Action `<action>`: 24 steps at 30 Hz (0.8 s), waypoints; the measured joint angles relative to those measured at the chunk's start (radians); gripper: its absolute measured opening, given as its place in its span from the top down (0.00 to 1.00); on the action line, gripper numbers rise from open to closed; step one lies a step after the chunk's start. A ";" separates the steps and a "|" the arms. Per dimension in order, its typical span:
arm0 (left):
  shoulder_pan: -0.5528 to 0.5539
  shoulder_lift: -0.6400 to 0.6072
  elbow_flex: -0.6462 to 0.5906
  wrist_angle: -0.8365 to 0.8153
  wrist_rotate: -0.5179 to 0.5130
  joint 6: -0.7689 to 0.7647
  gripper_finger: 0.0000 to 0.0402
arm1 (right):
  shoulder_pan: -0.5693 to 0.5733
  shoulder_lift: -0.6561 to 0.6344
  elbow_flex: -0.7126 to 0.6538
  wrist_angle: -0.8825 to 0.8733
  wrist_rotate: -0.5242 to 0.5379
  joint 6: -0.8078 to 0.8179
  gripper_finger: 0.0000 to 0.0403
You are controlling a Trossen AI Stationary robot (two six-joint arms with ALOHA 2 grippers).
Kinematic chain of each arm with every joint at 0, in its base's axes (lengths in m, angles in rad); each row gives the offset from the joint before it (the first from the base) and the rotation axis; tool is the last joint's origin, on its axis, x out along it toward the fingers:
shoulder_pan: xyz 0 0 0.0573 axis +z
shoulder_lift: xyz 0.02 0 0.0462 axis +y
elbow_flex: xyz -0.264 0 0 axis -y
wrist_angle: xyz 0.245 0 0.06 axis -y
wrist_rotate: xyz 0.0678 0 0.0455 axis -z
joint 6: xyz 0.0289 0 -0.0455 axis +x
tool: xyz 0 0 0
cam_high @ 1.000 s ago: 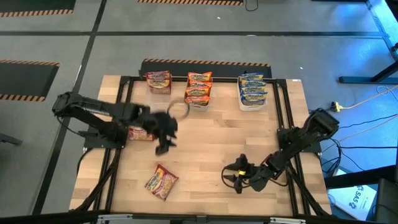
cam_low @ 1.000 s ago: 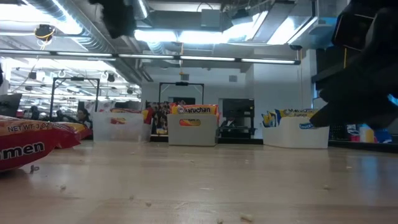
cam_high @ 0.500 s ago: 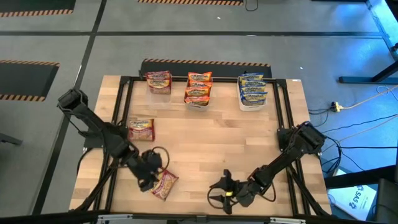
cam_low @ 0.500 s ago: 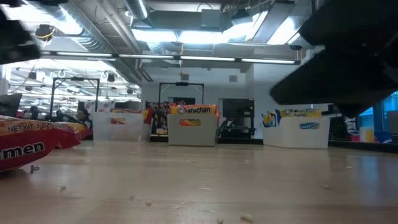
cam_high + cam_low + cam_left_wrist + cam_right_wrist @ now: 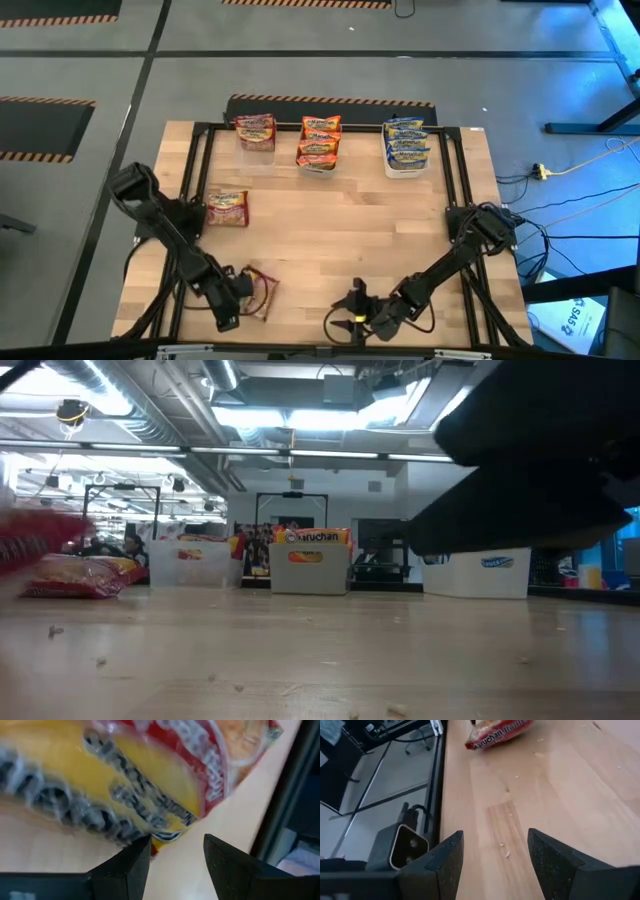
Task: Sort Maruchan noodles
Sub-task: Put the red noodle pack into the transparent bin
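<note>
A red-and-yellow Maruchan noodle packet [image 5: 264, 290] lies near the table's front left. My left gripper [image 5: 245, 290] comes down on it from the left and covers its left part. In the left wrist view the packet [image 5: 125, 775] fills the upper left of the picture, and one corner [image 5: 167, 836] stands just ahead of the open fingers. In the low view it shows as a raised red blur [image 5: 35, 535]. A second red packet [image 5: 227, 207] lies flat farther back on the left. My right gripper [image 5: 340, 318] hovers open over bare wood by the front edge. My left gripper slants down at the packet's corner [image 5: 167, 836], which stands just ahead of the gap between the open fingertips [image 5: 135, 862]. Whether a finger touches the packet I cannot tell.
Three tubs stand along the far edge, holding red [image 5: 255, 132], orange [image 5: 318, 142] and blue-and-yellow [image 5: 406, 148] packets. A black frame rail [image 5: 190, 180] runs along the table's left side. A small camera box [image 5: 405, 845] sits by the front edge under my right gripper.
My left gripper has swung from the table's middle toward the near left corner, going down and rolling, onto the near packet. That packet lay flat and now shows raised and blurred in the low view. My right gripper has moved toward the near edge and somewhat left.
</note>
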 joint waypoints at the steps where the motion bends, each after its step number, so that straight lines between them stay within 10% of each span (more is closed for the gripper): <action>1: 0.004 0.012 0.002 -0.001 -0.001 0.003 0.56 | -0.004 0.000 0.000 0.000 0.001 0.001 0.49; 24: 0.286 0.022 0.039 0.154 -0.304 0.664 0.56 | -0.170 0.000 0.000 -0.028 0.056 -0.101 0.49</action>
